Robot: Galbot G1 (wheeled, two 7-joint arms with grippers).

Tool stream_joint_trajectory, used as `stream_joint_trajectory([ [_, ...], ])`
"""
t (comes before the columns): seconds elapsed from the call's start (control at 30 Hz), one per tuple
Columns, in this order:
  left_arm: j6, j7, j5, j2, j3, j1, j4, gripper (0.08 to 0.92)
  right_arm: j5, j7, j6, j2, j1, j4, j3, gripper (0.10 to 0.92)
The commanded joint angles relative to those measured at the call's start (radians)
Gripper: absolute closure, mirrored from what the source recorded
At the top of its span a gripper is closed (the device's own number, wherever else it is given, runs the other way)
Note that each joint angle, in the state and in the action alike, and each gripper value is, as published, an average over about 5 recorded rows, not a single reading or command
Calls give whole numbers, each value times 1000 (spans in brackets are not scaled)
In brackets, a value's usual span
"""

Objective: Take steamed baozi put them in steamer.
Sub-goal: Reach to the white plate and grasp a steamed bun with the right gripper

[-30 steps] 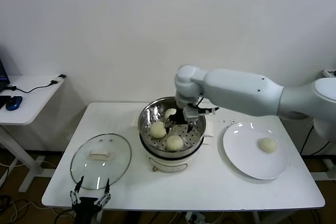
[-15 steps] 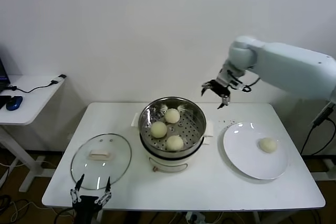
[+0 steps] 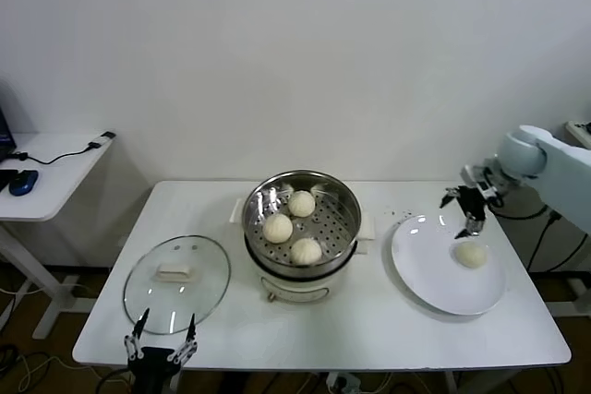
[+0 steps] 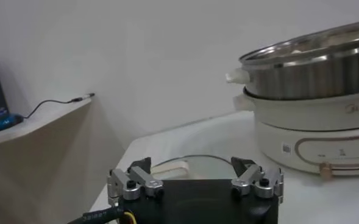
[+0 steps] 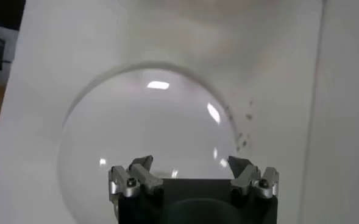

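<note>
There are 4 steamed baozi: 3 [image 3: 292, 226] sit in the steamer [image 3: 301, 269], far off to the left of the right gripper [image 3: 465, 207], and 1 bun [image 3: 471, 255] lies on the white plate [image 3: 434, 274], just below that gripper. The right gripper hangs over the plate's back edge with its fingers wide apart, holding nothing. The left gripper [image 3: 159, 350] waits at the table's near edge, fingers apart, beside the glass lid [image 3: 177, 281].
</note>
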Motion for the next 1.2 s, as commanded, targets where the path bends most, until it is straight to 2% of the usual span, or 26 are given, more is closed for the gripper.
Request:
stream_joint_trajectory([
  [0.03,3,-1,14,-3,-1,4,2,177,-278,-37,43,-31,-347,-207,374,203],
  [0.27,9,-3,18,-3,-9,0,6,177,-323,-26,79,83,-355,-358,424,203],
  [0.67,12,-3,26,-3,-6,-11,23,177,-392,-5,114,219,-366,-500,496,203],
  [1.2,11,-4,27,-3,-9,-16,34,177,-386,-28,122,256,-350,-518,497,204],
])
